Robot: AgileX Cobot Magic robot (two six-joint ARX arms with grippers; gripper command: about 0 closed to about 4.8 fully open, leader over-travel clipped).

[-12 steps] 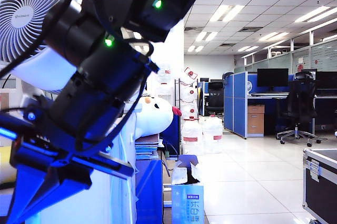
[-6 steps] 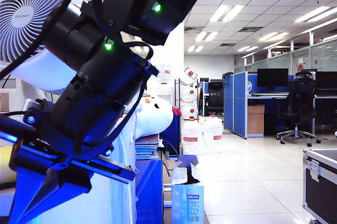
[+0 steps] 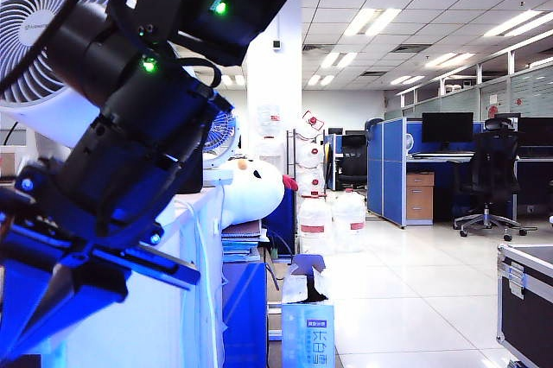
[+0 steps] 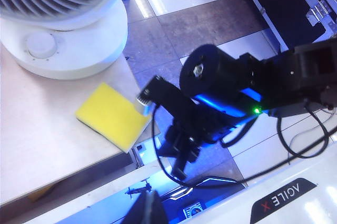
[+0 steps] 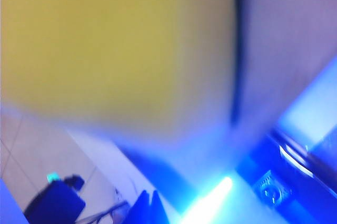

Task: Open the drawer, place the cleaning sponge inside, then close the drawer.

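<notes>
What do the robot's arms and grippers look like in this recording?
The right arm is built of black cylindrical housings with green indicator lights, blue glow and loose black cables. The right gripper has dark, tapered fingers lying together. Of the left gripper, only a dark tip shows, beside a white part marked AGILE X.

Right tool [image 5: 147, 203] shut on nothing, arm angled downward; left tool unseen.

Yellow cleaning sponge [image 4: 113, 116] – white fan [image 4: 68, 29] – black arm [image 4: 231, 98] lit blue

"AGILE X" upside down on white robot housing [image 4: 287, 203]
</notes>
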